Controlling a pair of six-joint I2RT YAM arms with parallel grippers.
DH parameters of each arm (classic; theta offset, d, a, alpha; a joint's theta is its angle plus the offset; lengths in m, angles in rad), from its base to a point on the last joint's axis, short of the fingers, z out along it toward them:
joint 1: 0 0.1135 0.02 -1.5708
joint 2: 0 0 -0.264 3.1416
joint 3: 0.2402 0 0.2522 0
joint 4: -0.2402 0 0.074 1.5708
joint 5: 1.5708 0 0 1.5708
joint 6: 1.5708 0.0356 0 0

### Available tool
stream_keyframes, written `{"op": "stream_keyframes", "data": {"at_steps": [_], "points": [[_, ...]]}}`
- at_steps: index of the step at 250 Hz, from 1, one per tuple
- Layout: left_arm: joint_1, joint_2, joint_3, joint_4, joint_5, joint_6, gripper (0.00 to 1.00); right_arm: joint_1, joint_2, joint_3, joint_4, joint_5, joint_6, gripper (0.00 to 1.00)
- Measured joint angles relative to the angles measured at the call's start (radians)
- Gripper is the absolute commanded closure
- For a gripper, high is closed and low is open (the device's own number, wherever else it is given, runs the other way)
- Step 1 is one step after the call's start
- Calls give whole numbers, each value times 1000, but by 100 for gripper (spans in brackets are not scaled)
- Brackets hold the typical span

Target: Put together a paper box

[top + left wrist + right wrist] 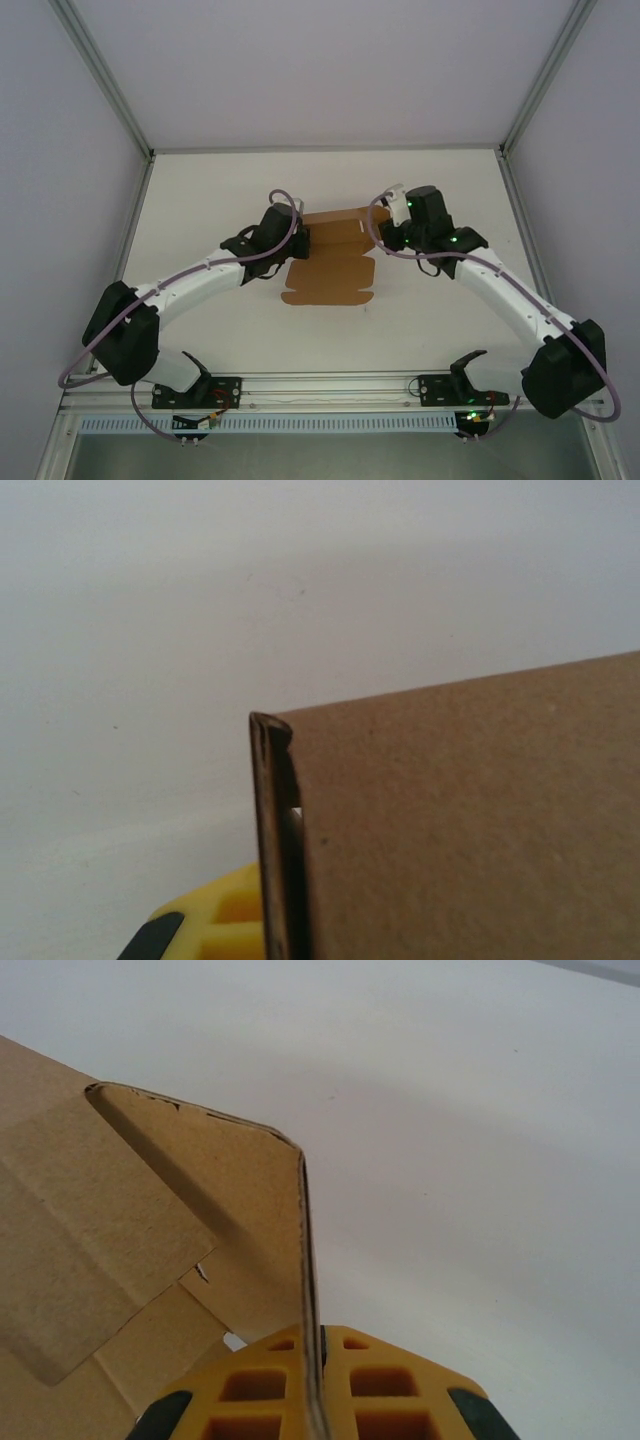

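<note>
The paper box (330,272) is a partly folded brown die-cut sheet lying mid-table between both arms. My left gripper (298,241) holds its left side. In the left wrist view a raised brown panel (470,820) covers the right half, with its doubled edge pinched in my left gripper (284,930). One yellow finger (215,920) shows and the other is hidden behind the panel. My right gripper (384,232) is at the sheet's far right corner. In the right wrist view its fingers (318,1365) are shut on an upright side flap (230,1210) with a rounded corner.
The white table (220,200) has open surface all around the sheet. Grey walls and aluminium frame posts (105,80) close the cell on three sides. A metal rail (330,385) with the arm bases runs along the near edge.
</note>
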Motion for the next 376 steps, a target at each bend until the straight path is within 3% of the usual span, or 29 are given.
{"op": "stream_keyframes", "data": {"at_steps": [97,154,177,209,221,236,258,331,344,376], "points": [[7,11,8,-50,-1,-29,100,182,212,138,-21,452,175,100],[11,13,8,-52,0,-40,100,209,269,189,-47,538,248,100],[11,13,8,-52,-1,-41,100,212,269,191,-49,536,260,100],[11,13,8,-54,-5,-40,100,211,235,163,-45,512,259,89],[11,13,8,-52,-5,-40,100,209,206,141,-45,492,254,81],[10,13,9,-37,-3,-40,100,206,158,112,-47,459,249,63],[8,13,14,-5,3,-40,100,195,67,66,-58,383,241,51],[2,13,14,40,27,-17,100,121,-258,3,-108,215,210,36],[2,13,14,41,27,-13,100,95,-303,3,-111,204,208,29],[2,13,14,40,31,-2,100,-9,-354,3,-113,203,201,27]]}}
